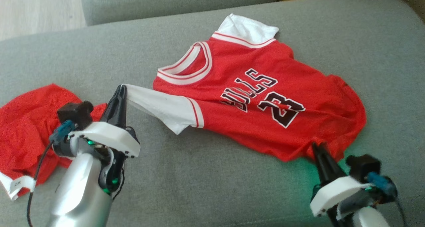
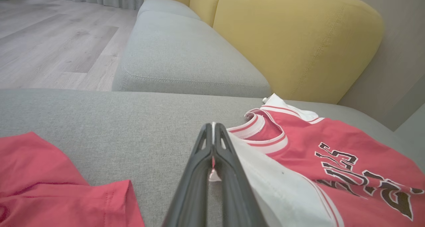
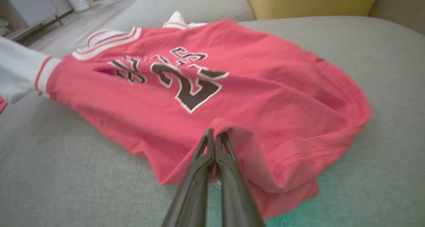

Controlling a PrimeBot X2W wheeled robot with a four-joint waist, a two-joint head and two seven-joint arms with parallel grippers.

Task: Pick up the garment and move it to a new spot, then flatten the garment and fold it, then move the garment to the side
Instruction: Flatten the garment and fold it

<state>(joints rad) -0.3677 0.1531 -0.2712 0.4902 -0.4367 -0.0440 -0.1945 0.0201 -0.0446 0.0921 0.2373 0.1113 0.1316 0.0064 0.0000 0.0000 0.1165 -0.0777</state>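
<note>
Left pincer (image 1: 122, 88) grips the white sleeve (image 1: 162, 109) of the rumpled red jersey (image 1: 265, 124)

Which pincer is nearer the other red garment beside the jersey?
Left. The left pincer, shut on the jersey's white sleeve, is right beside the other red garment; the right pincer grips the jersey's hem, across the jersey from it.

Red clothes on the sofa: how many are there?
2. The red jersey numbered 23 lies spread in the middle of the grey cushion. A second red garment lies crumpled at the robot's far left, partly cut off by the edge, so more may lie beyond.
</note>
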